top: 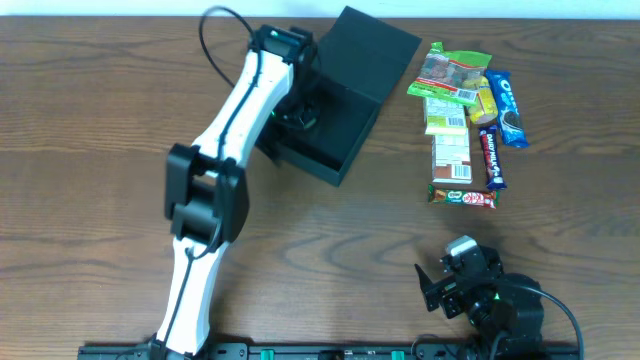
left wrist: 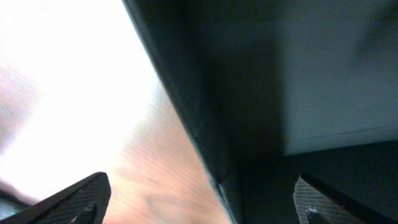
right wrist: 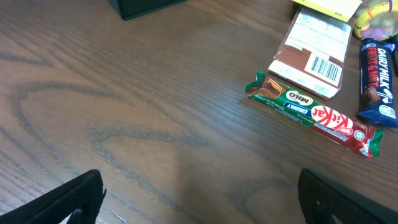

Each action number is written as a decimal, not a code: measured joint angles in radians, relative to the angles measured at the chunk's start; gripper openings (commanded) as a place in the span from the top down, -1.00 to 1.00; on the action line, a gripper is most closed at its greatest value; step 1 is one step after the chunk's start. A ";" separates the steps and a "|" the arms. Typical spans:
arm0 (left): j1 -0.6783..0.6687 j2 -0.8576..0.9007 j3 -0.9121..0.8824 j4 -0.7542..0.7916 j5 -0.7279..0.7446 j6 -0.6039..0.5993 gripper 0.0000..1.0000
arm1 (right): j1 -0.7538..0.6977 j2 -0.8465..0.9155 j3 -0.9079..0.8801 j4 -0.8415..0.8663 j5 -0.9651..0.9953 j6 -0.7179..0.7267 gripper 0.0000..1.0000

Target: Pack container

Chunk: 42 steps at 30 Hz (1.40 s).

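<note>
The container [top: 340,135] is a matte black box at the back centre of the wooden table, its flap lid [top: 378,48] open and leaning back. Its inside looks empty. My left gripper [top: 298,112] is open at the box's left wall. In the left wrist view the gripper [left wrist: 202,205] straddles the dark wall [left wrist: 211,137], one finger over the table and one inside the box. My right gripper [top: 450,285] is open and empty, low over the table at the front right, and its wrist view [right wrist: 202,202] shows only bare wood between the fingers.
Several snacks lie right of the box: a green packet [top: 455,75], an Oreo pack [top: 510,108], a Dairy Milk bar [top: 491,157], a brown packet [top: 451,155] and a KitKat bar [top: 462,197]. The KitKat [right wrist: 314,113] shows ahead of my right gripper.
</note>
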State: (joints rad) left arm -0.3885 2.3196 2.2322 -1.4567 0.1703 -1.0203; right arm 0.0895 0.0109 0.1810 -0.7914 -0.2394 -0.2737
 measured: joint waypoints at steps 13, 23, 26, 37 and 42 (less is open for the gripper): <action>0.007 -0.185 0.022 0.336 -0.420 0.842 -0.91 | 0.000 0.000 0.000 0.000 0.000 0.000 -0.99; 0.107 0.076 0.010 0.308 -0.246 1.192 -1.00 | 0.000 0.000 0.000 0.000 0.000 0.000 -0.99; 0.123 0.092 0.008 0.305 -0.202 1.214 -0.67 | 0.000 0.000 0.000 0.000 0.000 0.000 -0.99; 0.129 0.107 0.008 0.194 -0.096 1.203 0.88 | 0.000 0.000 0.000 0.000 0.000 0.000 -0.99; 0.126 0.109 0.008 0.126 -0.090 1.112 0.88 | 0.000 0.000 0.000 0.000 0.000 0.000 -0.99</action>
State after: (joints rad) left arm -0.2623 2.4290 2.2398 -1.3312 0.0803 0.0917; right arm 0.0895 0.0109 0.1810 -0.7918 -0.2390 -0.2737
